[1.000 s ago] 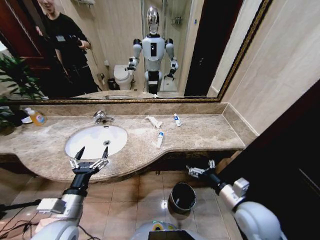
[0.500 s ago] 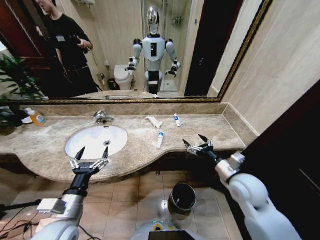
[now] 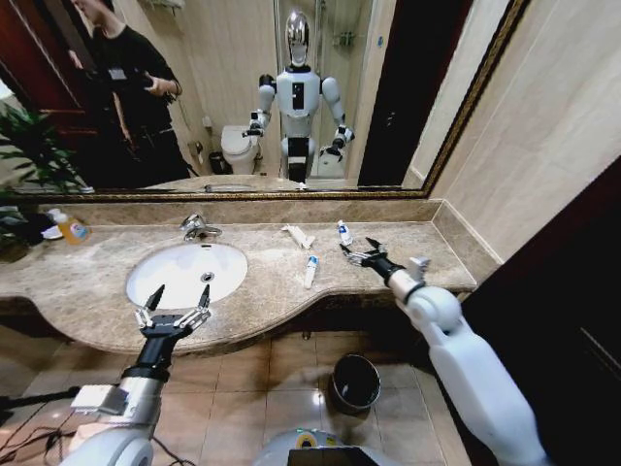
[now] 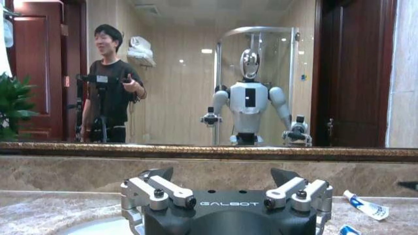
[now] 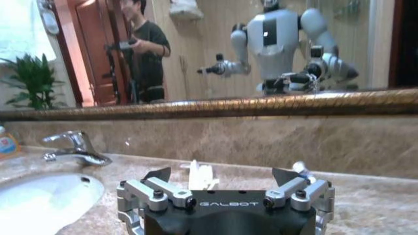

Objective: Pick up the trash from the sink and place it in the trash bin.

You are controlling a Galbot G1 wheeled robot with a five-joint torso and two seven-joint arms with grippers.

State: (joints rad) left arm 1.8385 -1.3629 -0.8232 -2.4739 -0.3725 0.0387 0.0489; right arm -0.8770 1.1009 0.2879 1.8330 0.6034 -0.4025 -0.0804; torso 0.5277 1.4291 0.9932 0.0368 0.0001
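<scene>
While the left gripper [image 3: 176, 301] hangs with its jaws spread just off the front edge of the beige marble countertop [image 3: 408, 254], in front of the white oval sink [image 3: 186, 273], the right gripper [image 3: 357, 250] is out over the countertop's right half with its jaws also released and nothing between them.

The trash lies on the countertop beside the basin, not in it. A small white tube with a white cap and blue label [image 3: 343, 232] sits near the back edge, just beyond the right gripper's tips. A second white tube with blue on it lies nearer the front edge, between the basin and the gripper. A crumpled white packet [image 3: 299, 235] rests toward the back edge, and in the right wrist view it shows straight ahead between the spread fingers [image 5: 201, 176]. The small round dark bin [image 3: 354, 382] stands on the floor tiles below the countertop's front edge.

The step in hand looks like the reach for a first piece. To do it well, the right gripper should pick one item only, turn so its jaws straddle the tube's narrow width, and come down close to the marble before closing. A thin tube can roll or skid away, so the closing should be slow and centred.
</scene>
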